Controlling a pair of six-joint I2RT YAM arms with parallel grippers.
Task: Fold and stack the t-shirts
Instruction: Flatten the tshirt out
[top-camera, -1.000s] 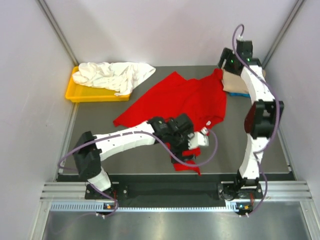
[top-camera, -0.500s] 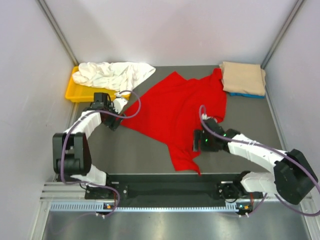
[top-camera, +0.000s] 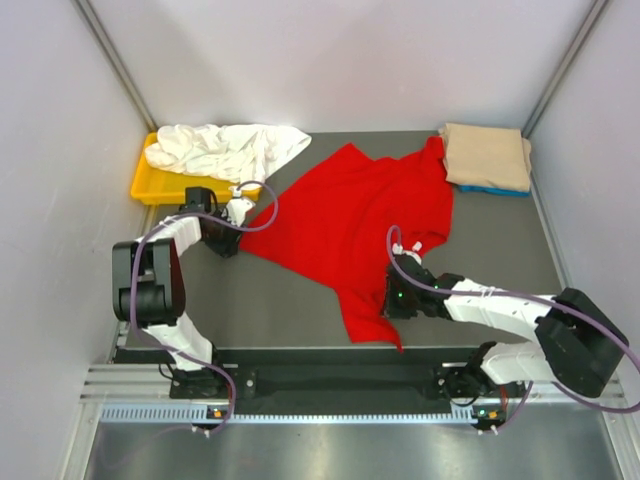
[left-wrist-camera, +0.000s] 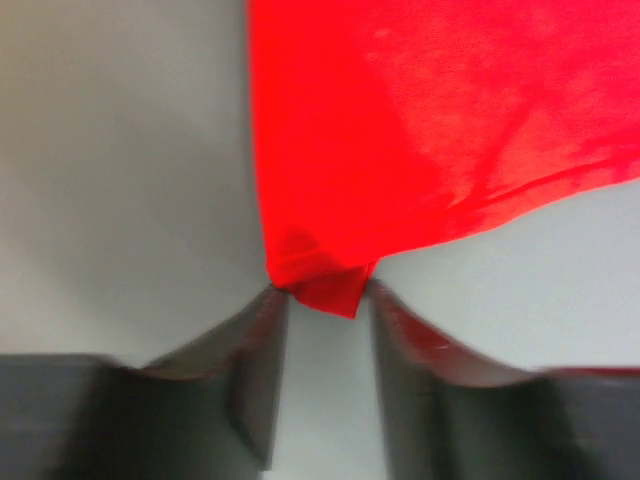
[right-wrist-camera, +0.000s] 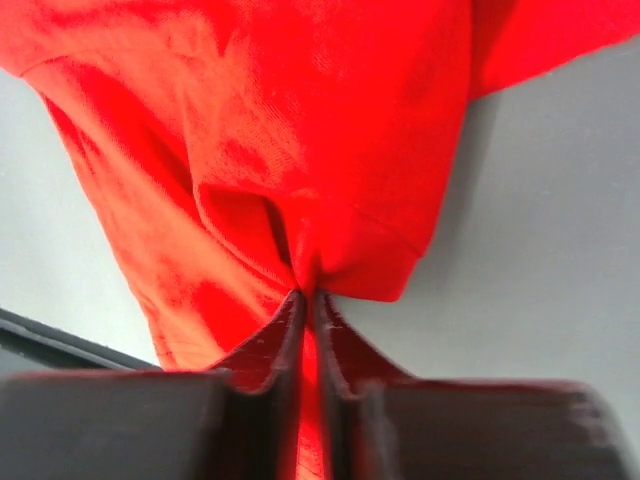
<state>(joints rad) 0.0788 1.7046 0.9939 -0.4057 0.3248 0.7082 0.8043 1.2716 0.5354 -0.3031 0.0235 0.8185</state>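
A bright red t-shirt (top-camera: 350, 210) lies spread and rumpled across the middle of the grey table. My left gripper (top-camera: 236, 245) is at its left corner. In the left wrist view the jaws of that left gripper (left-wrist-camera: 322, 290) stand apart, with the tip of the red t-shirt (left-wrist-camera: 420, 130) lying between the fingertips, not pinched. My right gripper (top-camera: 388, 298) is at the shirt's lower right edge. In the right wrist view this right gripper (right-wrist-camera: 308, 295) is shut on a bunched fold of the red t-shirt (right-wrist-camera: 300, 130). A crumpled white t-shirt (top-camera: 225, 150) lies at the back left.
The white tee sits over a yellow tray (top-camera: 150, 187) at the back left. A folded tan tee (top-camera: 487, 155) rests on a blue one (top-camera: 490, 189) in the back right corner. Walls close in the table on three sides.
Both arms moved, the left from the table's middle to the shirt's left corner, the right from the tan stack to its lower edge. The right jaws closed on cloth; the left jaws narrowed.
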